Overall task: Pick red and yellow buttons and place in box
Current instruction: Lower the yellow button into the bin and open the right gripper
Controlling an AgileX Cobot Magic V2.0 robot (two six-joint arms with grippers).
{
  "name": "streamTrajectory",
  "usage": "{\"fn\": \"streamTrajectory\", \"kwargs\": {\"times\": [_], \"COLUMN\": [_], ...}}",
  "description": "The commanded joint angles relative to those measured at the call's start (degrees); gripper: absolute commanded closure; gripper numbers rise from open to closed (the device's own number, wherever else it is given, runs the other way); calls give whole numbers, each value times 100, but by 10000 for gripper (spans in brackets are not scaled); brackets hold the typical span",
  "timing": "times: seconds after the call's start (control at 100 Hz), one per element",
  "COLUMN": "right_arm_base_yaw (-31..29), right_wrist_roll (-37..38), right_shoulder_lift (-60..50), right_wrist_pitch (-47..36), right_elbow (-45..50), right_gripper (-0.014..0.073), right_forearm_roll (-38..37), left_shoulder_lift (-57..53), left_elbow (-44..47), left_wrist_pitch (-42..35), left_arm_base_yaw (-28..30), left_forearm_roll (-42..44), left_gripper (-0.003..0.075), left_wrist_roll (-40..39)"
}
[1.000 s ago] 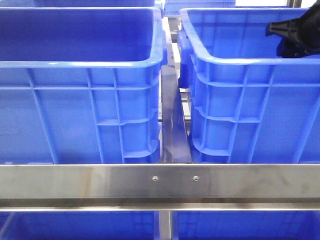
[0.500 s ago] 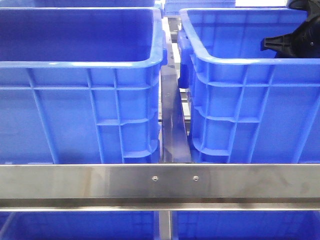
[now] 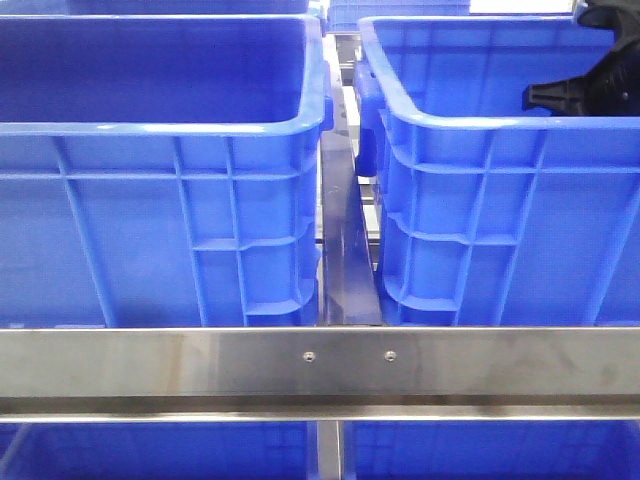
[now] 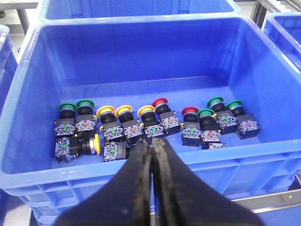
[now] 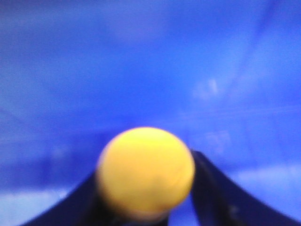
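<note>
In the right wrist view, a yellow button [image 5: 146,172] is held between the two dark fingers [image 5: 214,188] of the right claw [image 5: 146,197]; the picture is badly blurred, and only blue plastic is made out behind it. In the front view, the right arm [image 3: 590,85] is seen as a black shape above the far right part of the right crate [image 3: 480,200], partly hidden by that crate's rim.

The left claw [image 4: 152,155] is closed, its fingers pressed together with nothing between them, and is held above the near wall of a blue bin [image 4: 141,56]. Inside that bin the buttons lie in a loose row on the floor: four yellow-capped buttons [image 4: 123,112], one of them tipped on its side, two red-capped buttons [image 4: 160,101], and green-capped buttons [image 4: 67,107] at both ends of the row. All lie apart from the left claw.

In the front view, a left crate [image 3: 160,200] stands beside the right crate with a narrow gap between them. A steel rail [image 3: 320,365] runs across in front of both crates and hides their bases. More blue crates [image 3: 150,450] are seen below it.
</note>
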Motion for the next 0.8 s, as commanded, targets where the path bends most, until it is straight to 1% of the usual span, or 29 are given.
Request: {"fn": "streamTrajectory", "kwargs": {"times": [0.0, 0.23, 0.44, 0.62, 0.79], "right_arm_base_yaw": [-36, -36, -36, -36, -36], "right_wrist_roll": [-72, -72, -72, -72, -76], "right_shoulder_lift": [-319, -587, -1182, -2053, -3102], "right_wrist_pitch": [73, 80, 36, -157, -108], "right_elbow": [-121, -96, 140, 682, 1440], "right_gripper": [106, 97, 97, 97, 102], "right_forearm_roll": [5, 5, 5, 5, 5], "left_shoulder_lift": [40, 40, 40, 40, 40], "left_elbow": [-156, -156, -156, -156, -156], "left_wrist_pitch": [-413, -413, -413, -413, -413], "left_arm_base_yaw": [21, 21, 21, 21, 21], "left_forearm_roll": [-61, -61, -61, -61, -61], "left_gripper": [739, 739, 739, 739, 739], "left_wrist_roll": [-43, -43, -43, -43, -43]}}
